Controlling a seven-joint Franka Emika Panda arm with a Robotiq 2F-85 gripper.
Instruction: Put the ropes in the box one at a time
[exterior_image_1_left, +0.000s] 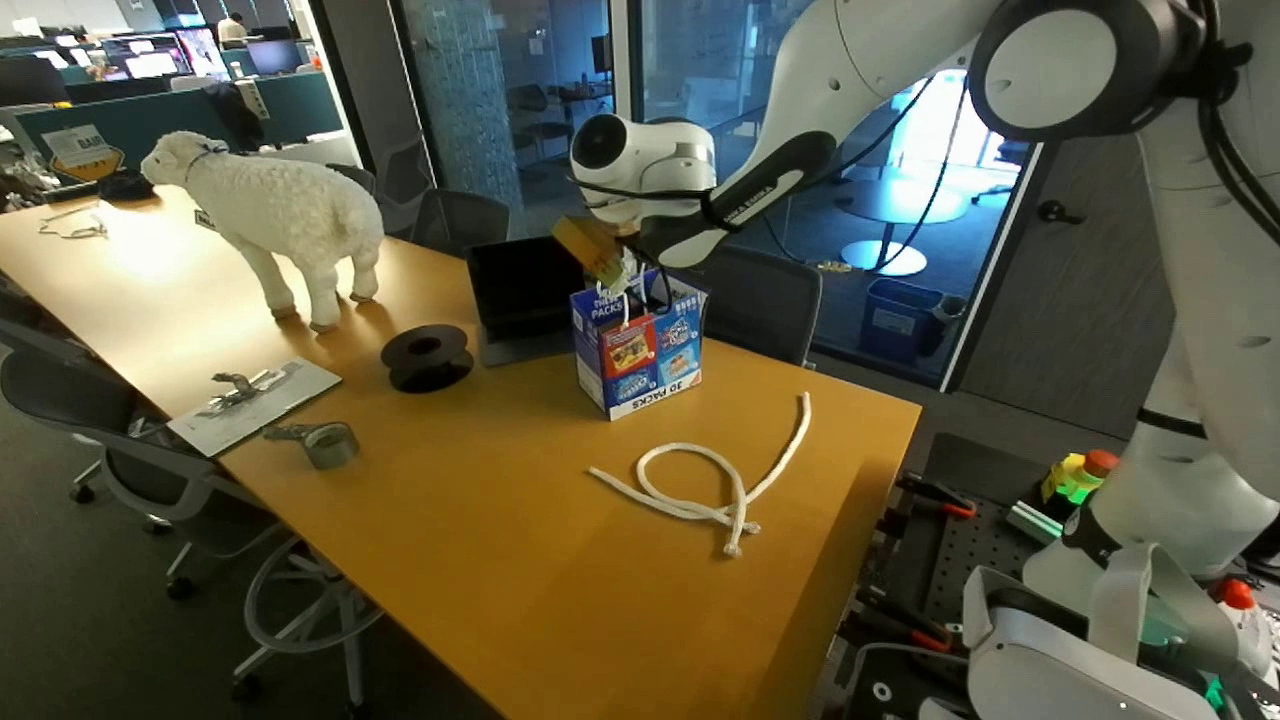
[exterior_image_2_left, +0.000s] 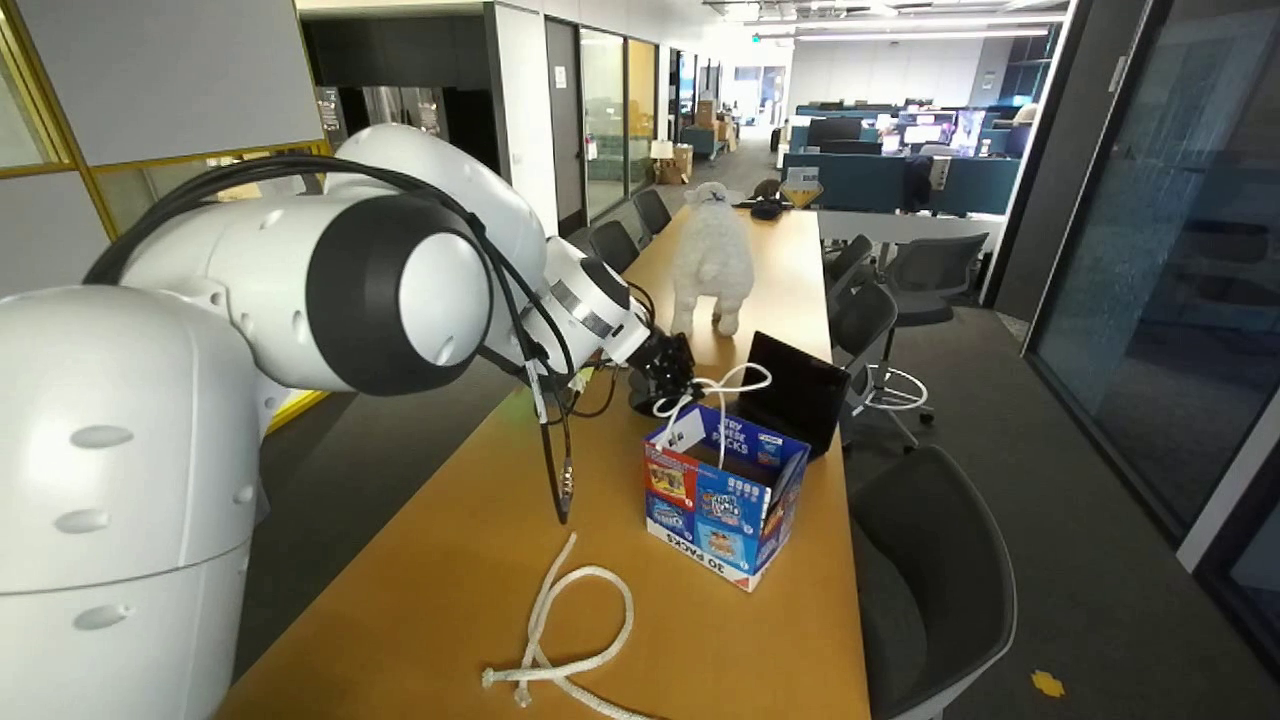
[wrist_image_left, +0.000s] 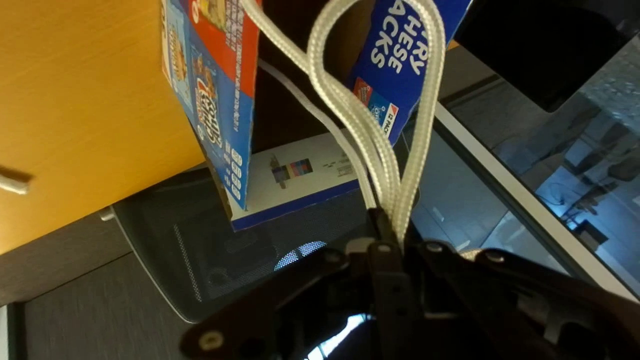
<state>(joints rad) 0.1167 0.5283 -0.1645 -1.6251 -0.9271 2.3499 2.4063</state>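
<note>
Claw (wrist_image_left: 392, 235) tight on rope (wrist_image_left: 372, 135), strand (exterior_image_2_left: 721, 430) straight down into box (exterior_image_2_left: 720, 510)

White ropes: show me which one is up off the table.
The raised rope, pinched in the jaws at the open blue box. It alone is held; the other ropes lie crossed on the table.

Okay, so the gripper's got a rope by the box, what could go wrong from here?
The gripper holds a rope whose loop stands above the box, so on release it might drape over the side. The box sits near the table's edge, so a snag could drag it off. Two more ropes cross on the table, so lifting one may pull the other along.
</note>
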